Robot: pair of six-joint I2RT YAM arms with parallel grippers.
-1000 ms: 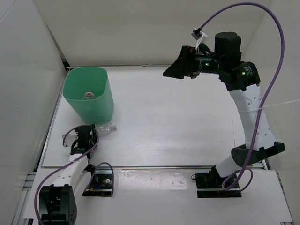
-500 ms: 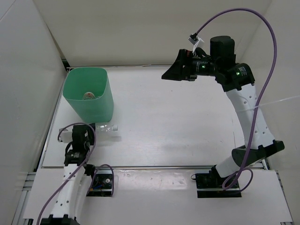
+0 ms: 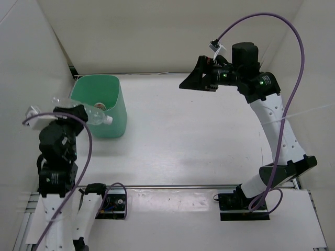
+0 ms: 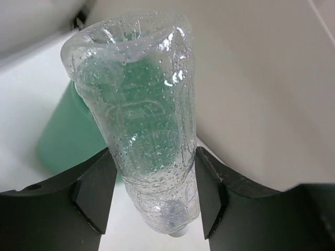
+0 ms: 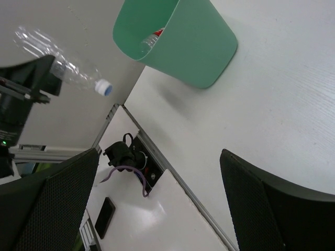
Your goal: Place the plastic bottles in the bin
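My left gripper point(image 3: 72, 112) is raised off the table and shut on a clear plain plastic bottle point(image 3: 89, 114), held tilted, cap pointing down to the right, beside the bin's near-left rim. In the left wrist view the wet bottle point(image 4: 144, 130) sits between both fingers point(image 4: 95, 193), cap away from the camera. The mint-green bin point(image 3: 111, 116) stands at the far left; another bottle point(image 3: 98, 106) with some red lies inside it. My right gripper point(image 3: 194, 79) is open and empty, high over the far middle of the table. Its view shows the bin point(image 5: 193, 47) and the held bottle point(image 5: 63, 64).
White walls close the left, back and right sides; the left wall is close to the bin. Two black mounting plates with cables point(image 3: 111, 203) sit on the near ledge. A purple cable loops above the right arm point(image 3: 277, 120).
My left arm has lifted the clear bottle from the table in front of the bin up to rim height. The right arm shifted slightly.
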